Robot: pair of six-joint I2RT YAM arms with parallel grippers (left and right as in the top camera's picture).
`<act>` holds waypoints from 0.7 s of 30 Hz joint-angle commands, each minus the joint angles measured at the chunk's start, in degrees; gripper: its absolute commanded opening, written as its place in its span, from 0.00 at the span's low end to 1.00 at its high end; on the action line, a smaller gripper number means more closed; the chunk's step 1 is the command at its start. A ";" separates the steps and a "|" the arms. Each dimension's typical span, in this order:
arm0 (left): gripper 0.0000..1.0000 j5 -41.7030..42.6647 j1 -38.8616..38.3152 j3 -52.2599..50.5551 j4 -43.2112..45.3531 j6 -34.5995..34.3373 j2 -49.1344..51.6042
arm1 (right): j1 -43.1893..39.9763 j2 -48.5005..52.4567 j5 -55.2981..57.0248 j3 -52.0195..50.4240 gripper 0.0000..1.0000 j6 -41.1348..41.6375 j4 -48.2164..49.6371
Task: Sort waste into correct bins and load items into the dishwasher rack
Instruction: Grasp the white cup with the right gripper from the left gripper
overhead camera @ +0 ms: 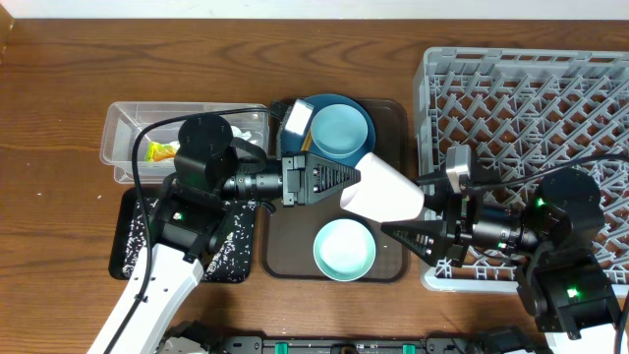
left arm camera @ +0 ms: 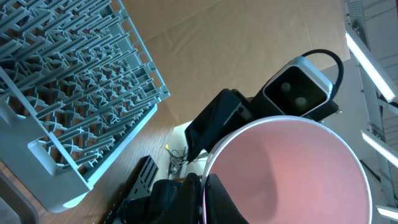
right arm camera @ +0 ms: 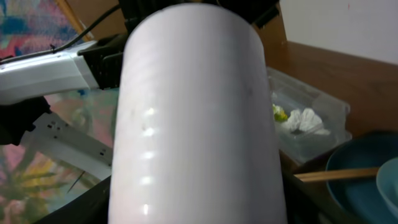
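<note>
We see the dishwasher rack (overhead camera: 521,88) on the right, with the brown tray (overhead camera: 393,118) beside it carrying the dark blue plate (overhead camera: 319,101) and pale mint bowl (overhead camera: 344,248). Over the tray, our left gripper (overhead camera: 362,182) pinches the small pink cup (overhead camera: 385,194) by its rim. Our right gripper (overhead camera: 408,233) meets the cup; we cannot tell its grip.

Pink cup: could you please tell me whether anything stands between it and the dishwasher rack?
Yes. The pink cup, held by the left gripper, has the right gripper and its arm between it and the dishwasher rack.
</note>
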 commanded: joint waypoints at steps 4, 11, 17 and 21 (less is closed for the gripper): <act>0.06 0.39 -0.15 0.72 -0.04 0.13 -0.79 | 2.36 0.15 -0.46 1.03 0.70 -0.52 3.85; 0.06 0.35 -0.15 0.72 -0.02 0.13 -0.79 | 3.76 0.17 -0.46 1.03 0.65 -0.55 4.15; 0.12 0.31 -0.13 0.72 -0.04 2.99 -0.76 | 3.74 0.17 -0.35 1.01 0.61 -0.59 4.57; 0.27 -0.96 0.59 0.72 -0.09 9.79 -0.33 | 3.74 0.17 2.01 1.03 0.54 -0.55 4.70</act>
